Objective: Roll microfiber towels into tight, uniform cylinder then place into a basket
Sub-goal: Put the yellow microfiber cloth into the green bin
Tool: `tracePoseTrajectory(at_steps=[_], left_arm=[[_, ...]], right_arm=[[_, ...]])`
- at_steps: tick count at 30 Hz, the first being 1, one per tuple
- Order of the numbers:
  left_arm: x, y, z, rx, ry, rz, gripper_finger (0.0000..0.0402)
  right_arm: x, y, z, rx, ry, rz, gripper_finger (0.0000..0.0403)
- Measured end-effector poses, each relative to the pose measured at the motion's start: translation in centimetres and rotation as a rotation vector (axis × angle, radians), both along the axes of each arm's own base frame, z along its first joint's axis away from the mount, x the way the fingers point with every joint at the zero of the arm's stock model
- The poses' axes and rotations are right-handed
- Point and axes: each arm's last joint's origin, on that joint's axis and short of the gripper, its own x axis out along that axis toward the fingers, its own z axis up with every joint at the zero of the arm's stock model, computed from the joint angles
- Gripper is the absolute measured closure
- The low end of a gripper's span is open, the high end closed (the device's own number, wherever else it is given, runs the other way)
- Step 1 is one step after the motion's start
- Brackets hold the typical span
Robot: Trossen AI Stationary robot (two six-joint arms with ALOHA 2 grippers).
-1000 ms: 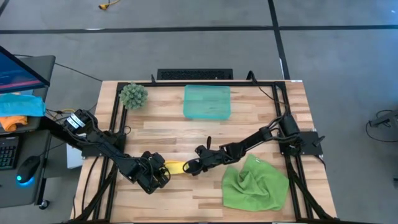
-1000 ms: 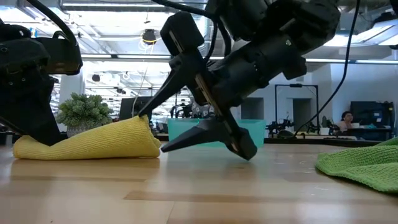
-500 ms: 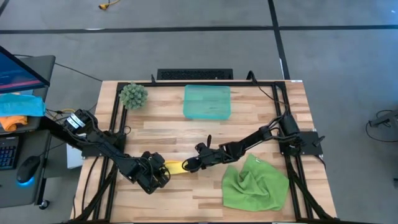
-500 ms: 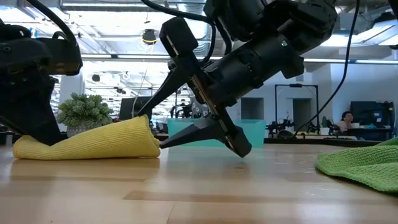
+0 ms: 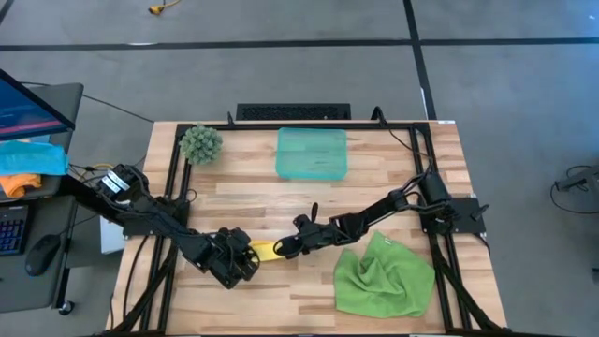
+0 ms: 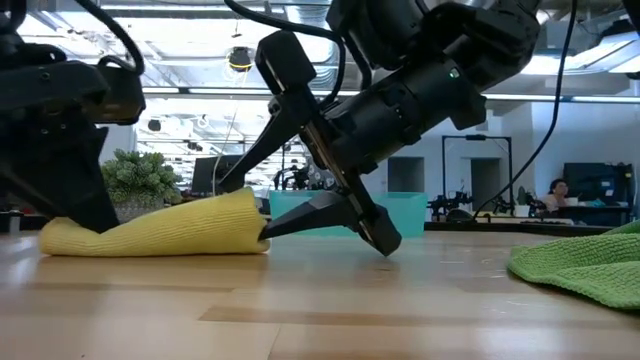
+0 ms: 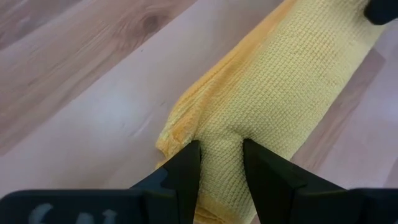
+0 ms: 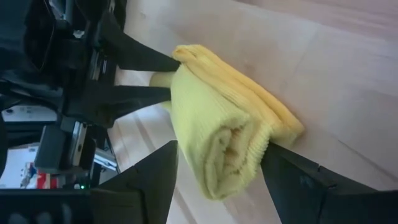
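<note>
- The rolled yellow towel [image 5: 265, 251] (at 6 o'clock on the table [image 5: 393, 183]) has shifted slightly toward the right hand [image 5: 284, 249], whose spread fingers now flank its end.
- The left hand [image 5: 245, 255] stays clenched on the other end.
- Basket [image 5: 312, 153] waits at 12 o'clock; green towel [image 5: 384, 277] unrolled.

Left gripper [image 5: 251, 255] jaws pinched, right gripper [image 5: 279, 249] jaws spread wide
</note>
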Motion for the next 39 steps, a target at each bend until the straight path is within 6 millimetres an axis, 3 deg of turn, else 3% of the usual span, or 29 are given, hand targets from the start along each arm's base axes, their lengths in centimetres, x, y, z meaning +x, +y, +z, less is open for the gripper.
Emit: tracePoseTrajectory(at_steps=[23,27,35,39], left_arm=[[0.8,0.5,0.2,0.01,-0.013,-0.034,0.0284],[1.1,0.4,0.2,0.015,-0.036,-0.061,0.0284],[1.1,0.4,0.2,0.02,-0.035,-0.069,0.0284],[1.2,0.5,0.3,0.013,-0.029,-0.073,0.0284]], right_arm=[[-0.8,-0.4,-1.0,-0.004,0.16,-0.003,0.016],[-0.8,-0.5,-1.1,-0.004,0.163,-0.005,0.0201],[-0.8,-0.5,-1.1,-0.03,0.157,0.013,0.0339],[-0.9,-0.2,-1.1,-0.065,0.15,0.048,0.0387]])
